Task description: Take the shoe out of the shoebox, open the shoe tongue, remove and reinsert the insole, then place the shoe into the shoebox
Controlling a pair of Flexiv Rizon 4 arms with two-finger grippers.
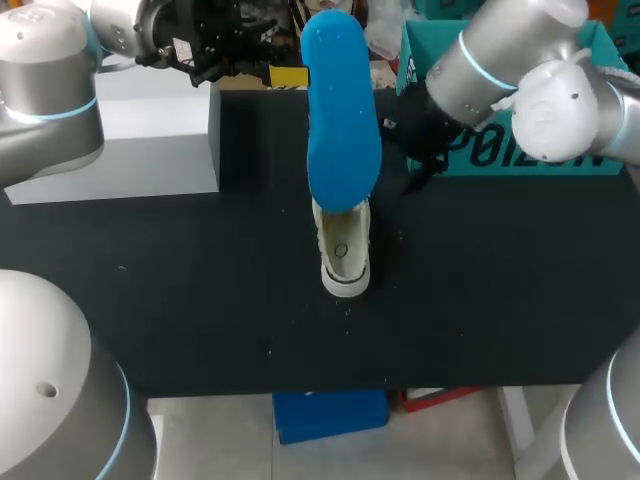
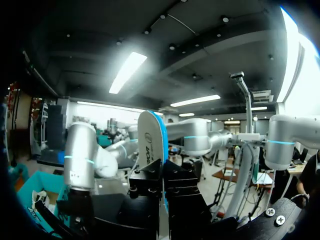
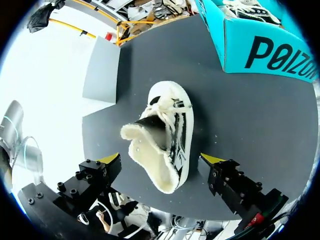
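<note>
Well apart, shoe at table centre, shoebox far edge, insole aloft

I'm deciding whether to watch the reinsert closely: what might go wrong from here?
The left gripper pinches the insole at one end only, held aloft; it may twist or slip on the way down. The shoe sits unheld, the right gripper open over it, so pushing the insole in could slide or tip it.

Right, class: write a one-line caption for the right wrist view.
Open jaws hang over a white shoe on the black table, teal shoebox beyond it.
</note>
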